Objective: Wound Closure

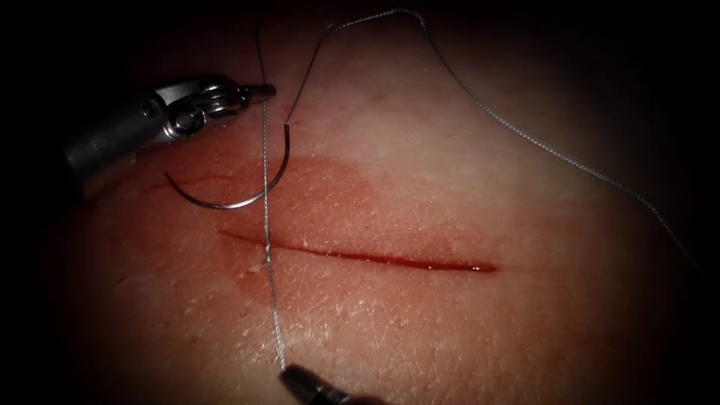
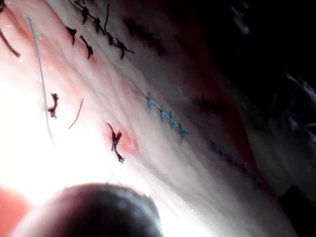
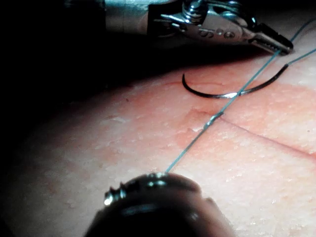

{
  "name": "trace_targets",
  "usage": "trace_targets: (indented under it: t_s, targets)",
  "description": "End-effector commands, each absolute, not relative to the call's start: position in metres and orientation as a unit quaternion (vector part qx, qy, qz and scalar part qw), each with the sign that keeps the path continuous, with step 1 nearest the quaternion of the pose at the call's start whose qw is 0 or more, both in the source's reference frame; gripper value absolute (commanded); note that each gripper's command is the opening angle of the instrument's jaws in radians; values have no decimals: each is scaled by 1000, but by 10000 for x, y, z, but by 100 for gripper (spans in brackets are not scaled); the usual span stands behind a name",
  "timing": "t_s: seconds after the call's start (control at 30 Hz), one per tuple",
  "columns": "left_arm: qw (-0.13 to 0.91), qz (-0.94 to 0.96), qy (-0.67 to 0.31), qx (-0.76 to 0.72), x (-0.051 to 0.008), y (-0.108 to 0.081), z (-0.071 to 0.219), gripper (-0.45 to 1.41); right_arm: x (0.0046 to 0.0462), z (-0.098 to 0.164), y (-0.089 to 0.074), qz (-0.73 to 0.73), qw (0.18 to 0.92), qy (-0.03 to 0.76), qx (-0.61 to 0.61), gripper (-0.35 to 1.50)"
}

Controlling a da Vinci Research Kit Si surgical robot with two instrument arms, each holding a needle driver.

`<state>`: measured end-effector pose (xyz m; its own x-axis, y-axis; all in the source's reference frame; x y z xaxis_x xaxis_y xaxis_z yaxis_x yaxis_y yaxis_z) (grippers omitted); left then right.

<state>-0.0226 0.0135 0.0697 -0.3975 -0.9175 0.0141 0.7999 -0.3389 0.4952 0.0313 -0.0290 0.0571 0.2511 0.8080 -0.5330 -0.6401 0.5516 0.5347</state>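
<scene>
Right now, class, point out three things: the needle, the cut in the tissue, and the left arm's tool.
needle [image 1: 225,205]: endoscope view, low middle of its curve, lying on the tissue.
cut [image 1: 375,259]: endoscope view, middle of the red line.
left arm's tool [image 1: 259,91]: endoscope view, jaw tips at the thread.

Light falls in a single bright pool on the middle of the tissue [image 1: 420,172] and fades outward into a black surround [image 1: 45,360] at every edge of the endoscope view. In the left wrist view a strong glare [image 2: 44,163] whitens the near surface, with unlit darkness [image 2: 256,39] beyond. In the right wrist view deep shadow [image 3: 49,59] borders the lit surface.
</scene>
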Motion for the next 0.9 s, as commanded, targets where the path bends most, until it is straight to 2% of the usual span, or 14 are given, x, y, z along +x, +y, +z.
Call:
trace_targets:
  t_s: [0.03,0.57,0.63,0.67,0.7,0.77,0.8,0.87,0.9]
  targets:
    - [531,-807,-221,133,-229,147,690,-45,318,566,-282,461,784,402,104,-35]
    - [531,-807,-220,132,-229,149,692,-45,318,565,-286,458,788,396,113,-35]
    - [533,-806,-219,132,-230,149,688,-45,318,562,-286,421,803,406,115,-35]
    - [529,-802,-237,148,-234,148,678,-45,322,557,-283,371,819,429,84,5]
    - [527,-800,-242,153,-236,148,674,-45,323,556,-280,370,817,435,82,9]
    - [529,-793,-252,169,-244,151,657,-45,325,546,-264,377,796,468,67,29]
    - [529,-793,-252,169,-244,151,657,-45,325,546,-264,377,796,468,67,29]
    - [531,-784,-263,186,-253,155,646,-45,323,534,-244,406,771,489,45,52]
    - [539,-775,-268,192,-259,156,645,-45,320,528,-231,417,757,501,44,54]
